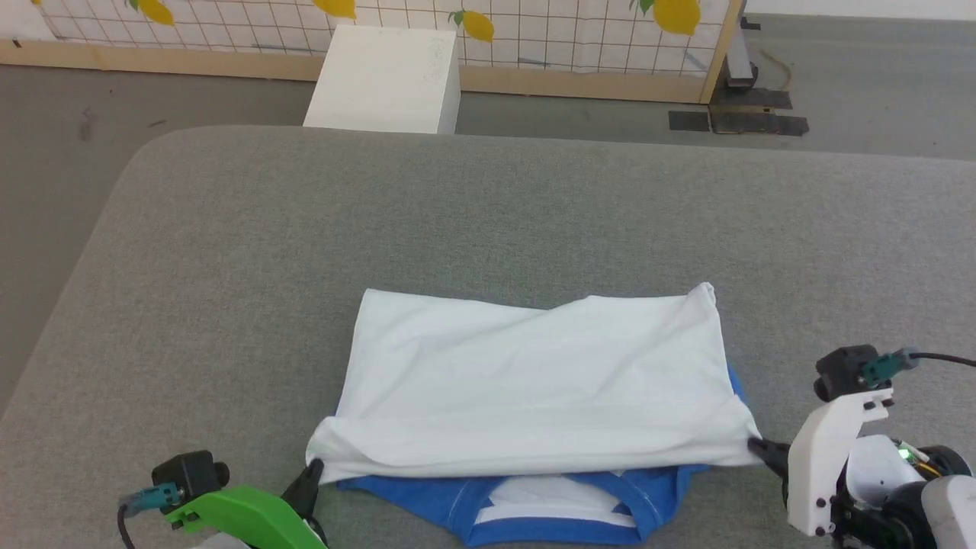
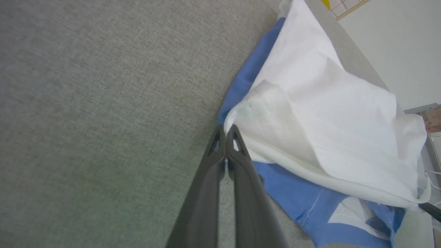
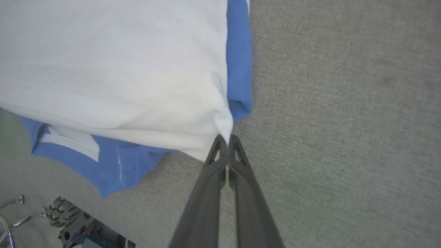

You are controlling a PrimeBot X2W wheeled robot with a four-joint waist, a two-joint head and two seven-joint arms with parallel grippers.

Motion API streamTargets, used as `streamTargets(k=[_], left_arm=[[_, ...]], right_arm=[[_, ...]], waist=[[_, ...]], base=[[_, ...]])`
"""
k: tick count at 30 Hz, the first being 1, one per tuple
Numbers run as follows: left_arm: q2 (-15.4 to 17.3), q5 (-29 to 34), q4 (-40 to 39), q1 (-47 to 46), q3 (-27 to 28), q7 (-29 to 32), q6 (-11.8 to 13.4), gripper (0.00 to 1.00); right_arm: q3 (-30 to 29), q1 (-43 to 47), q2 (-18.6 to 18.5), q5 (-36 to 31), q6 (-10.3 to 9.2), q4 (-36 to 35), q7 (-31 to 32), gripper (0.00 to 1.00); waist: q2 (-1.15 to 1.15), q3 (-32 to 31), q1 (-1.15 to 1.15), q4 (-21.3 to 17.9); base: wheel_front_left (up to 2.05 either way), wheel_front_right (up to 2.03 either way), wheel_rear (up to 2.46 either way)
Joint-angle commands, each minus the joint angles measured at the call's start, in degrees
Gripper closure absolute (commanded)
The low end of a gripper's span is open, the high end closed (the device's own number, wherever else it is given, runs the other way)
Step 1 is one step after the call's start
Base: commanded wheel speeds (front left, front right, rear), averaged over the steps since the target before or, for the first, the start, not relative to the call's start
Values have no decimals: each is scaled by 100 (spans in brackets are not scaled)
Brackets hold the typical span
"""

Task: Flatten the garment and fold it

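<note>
The garment lies on the grey table near its front edge, its white body folded over toward me so the hem covers most of the blue shoulders. The blue collar band peeks out below the white fold. My left gripper is shut on the white hem's left corner; in the left wrist view its tips pinch the white cloth. At the right corner my right gripper is shut on the hem, seen in the right wrist view nipping the white fabric.
The grey padded table stretches far beyond the shirt. Past its far edge stands a white box on the floor before a lemon-patterned partition. A dark metal base sits at the back right.
</note>
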Motion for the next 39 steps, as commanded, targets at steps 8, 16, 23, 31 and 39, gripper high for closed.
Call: streamTargets(k=[8, 16, 23, 31, 39], left_arm=[[180, 45, 92, 202, 39, 330, 415, 0], [622, 310, -521, 470, 243, 555, 967, 0], [736, 875, -1243, 175, 595, -879, 813, 0], [717, 1990, -1517, -362, 488, -2634, 430, 0], [213, 2674, -1703, -646, 574, -2725, 175, 0]], right_arm=[[-22, 242, -82, 16, -9, -91, 202, 0], [-668, 598, -200, 355, -9, -654, 916, 0], [-1512, 216, -47, 264, -9, -1234, 1079, 0], [-929, -498, 107, 116, -9, -784, 1140, 0], [-96, -1089, -7, 59, -9, 55, 992, 0]], waist=[[0, -146, 0, -44], [0, -238, 0, -34], [0, -128, 0, -2], [0, 206, 0, 28], [0, 633, 0, 130]], base=[[0, 0, 0], [0, 0, 0], [0, 0, 0], [0, 0, 0], [0, 0, 0]])
